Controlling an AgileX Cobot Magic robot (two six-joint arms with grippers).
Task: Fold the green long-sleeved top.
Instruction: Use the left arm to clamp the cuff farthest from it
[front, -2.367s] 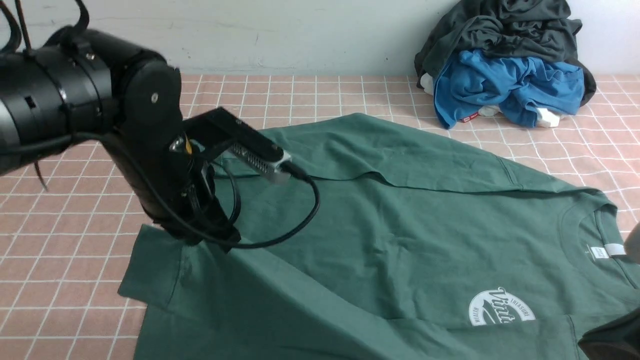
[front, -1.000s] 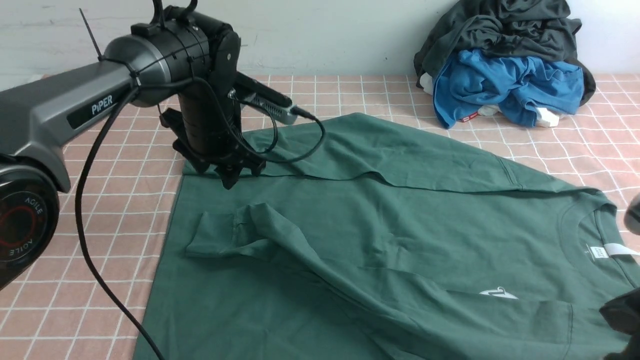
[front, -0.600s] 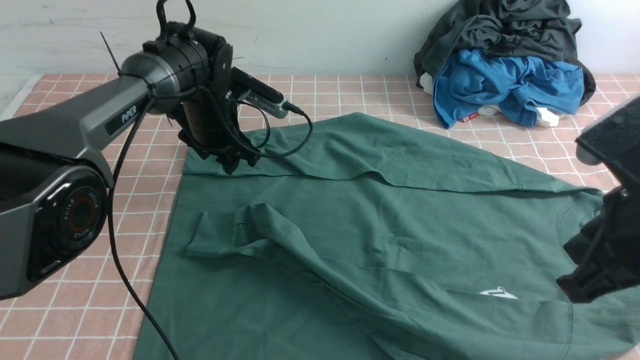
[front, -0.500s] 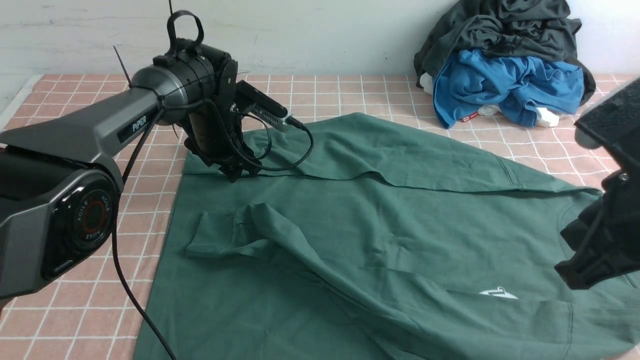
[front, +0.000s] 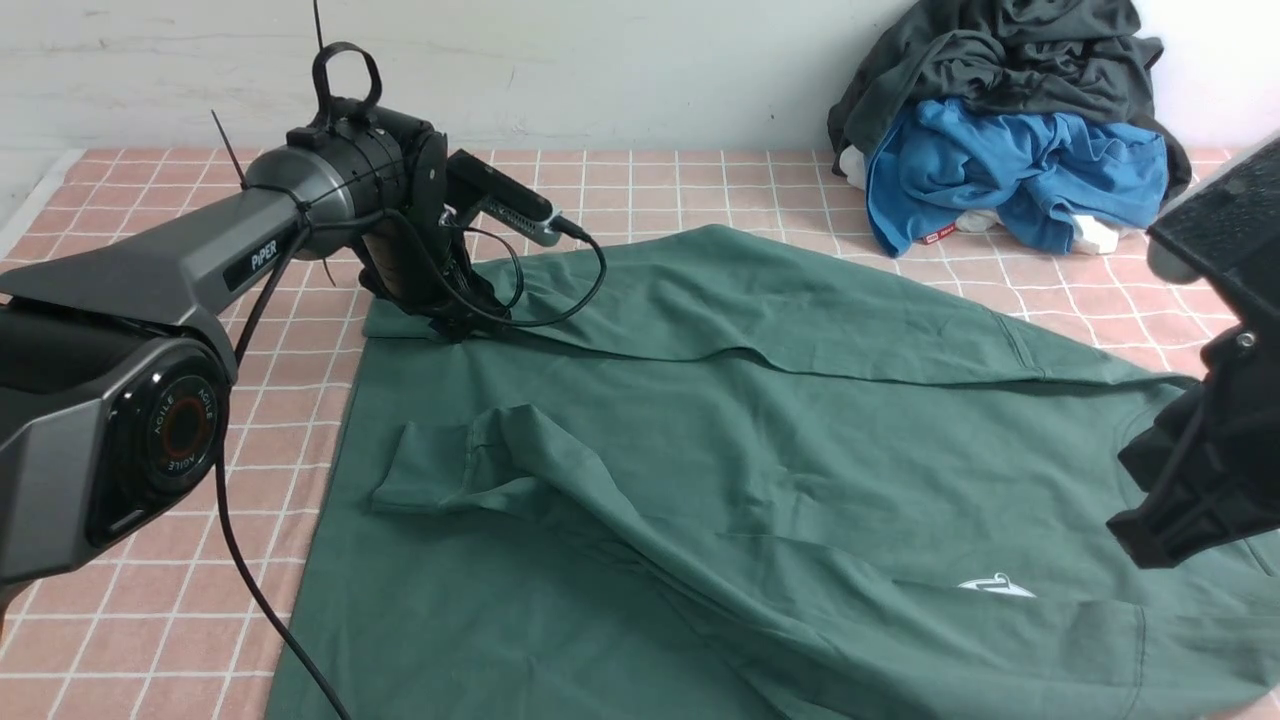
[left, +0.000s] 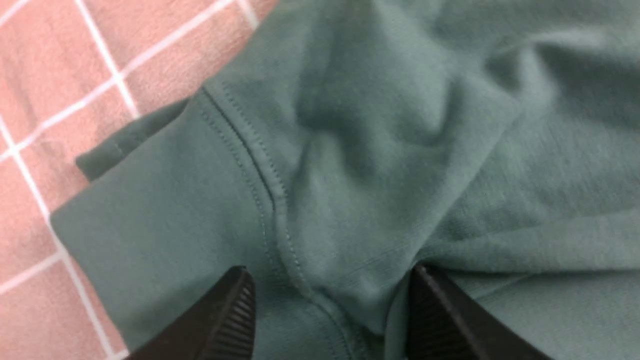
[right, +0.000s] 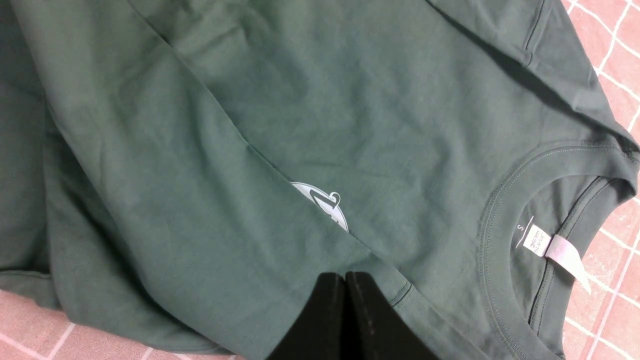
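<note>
- Looks like a robotics lab test bench, not a home.
- Two black robot arms work over the green long-sleeved top. The left arm carries "PiPER" and "AGILE" lettering, and the right arm is at the top's neck end.
- Under the top, the bench is covered by a pink checked cloth.
- A bare white wall stands just behind the top.
- Beyond the top's far sleeve, against that wall, clothes lie in a heap: a dark grey garment over a blue garment.
</note>
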